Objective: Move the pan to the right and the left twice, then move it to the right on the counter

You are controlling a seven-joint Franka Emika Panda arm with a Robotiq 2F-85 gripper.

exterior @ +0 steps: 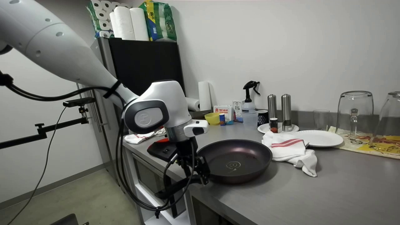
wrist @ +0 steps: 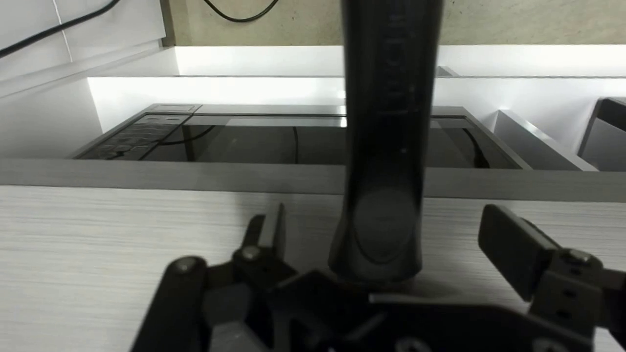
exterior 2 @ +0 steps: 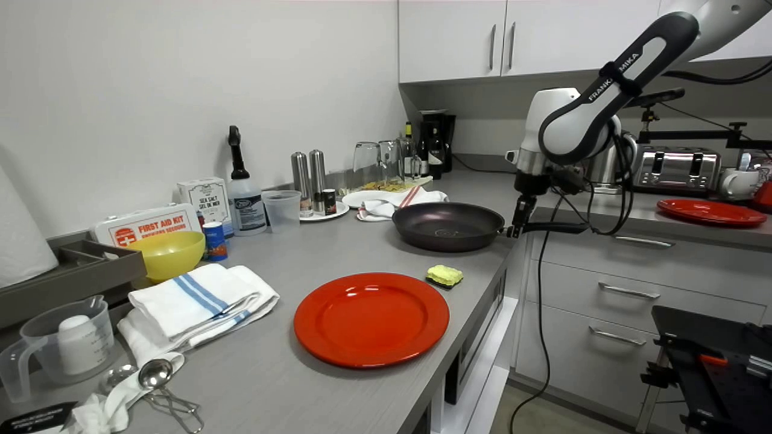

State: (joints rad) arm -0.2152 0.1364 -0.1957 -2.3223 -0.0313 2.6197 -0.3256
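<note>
Gripper wide around the handle of the pan

Its jaws stand clear of it on both sides, holding nothing. The pan rests on the grey counter just beyond the gripper. With no grip, the sideways moves may all lie ahead or be finished; the count does not show. Beyond the pan lie a red-striped towel and white plate; below the gripper, a dark appliance in white shelving.

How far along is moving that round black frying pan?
Looks done: the black end effector straddles the long black handle. In hand: nothing; jaws stand open. Left: probably gripping and sliding the pan, resting on the grey brushed counter; pictures can't show finished slides.
</note>
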